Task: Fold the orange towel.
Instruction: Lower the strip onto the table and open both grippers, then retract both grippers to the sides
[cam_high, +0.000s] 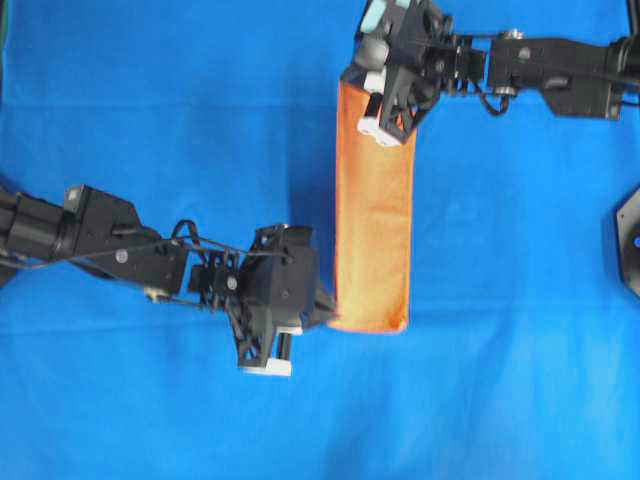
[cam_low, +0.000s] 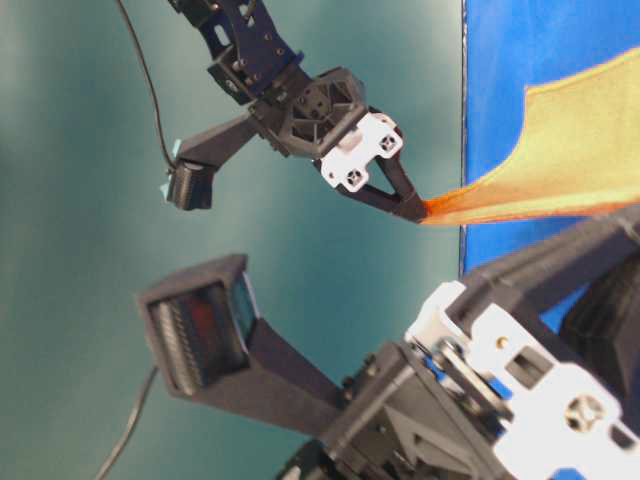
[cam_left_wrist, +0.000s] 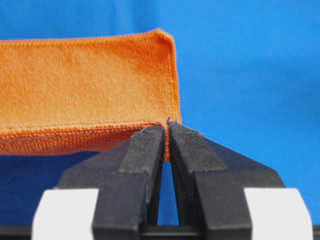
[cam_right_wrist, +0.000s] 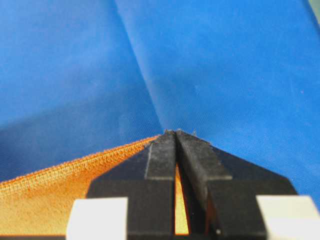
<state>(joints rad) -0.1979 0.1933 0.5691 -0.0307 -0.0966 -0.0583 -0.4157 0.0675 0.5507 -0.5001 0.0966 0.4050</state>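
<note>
No legible txt, labels or nos.

Both arms are matte black, built of boxy segments with rounded joint housings. The left arm (cam_high: 100, 235) carries thin black cables looping along its top and small silver screws on its side. The right arm (cam_high: 560, 65) shows the same black links, with a cable running beside its wrist. Each hand has a black, open-framed triangular body with white blocks at the finger bases: the left hand (cam_high: 327, 308) and the right hand (cam_high: 358, 72). The fingers (cam_left_wrist: 150, 150) are black wedges with a grainy face. A black camera box (cam_low: 200, 335) with a dark lens sits on a sloped bracket.
</note>
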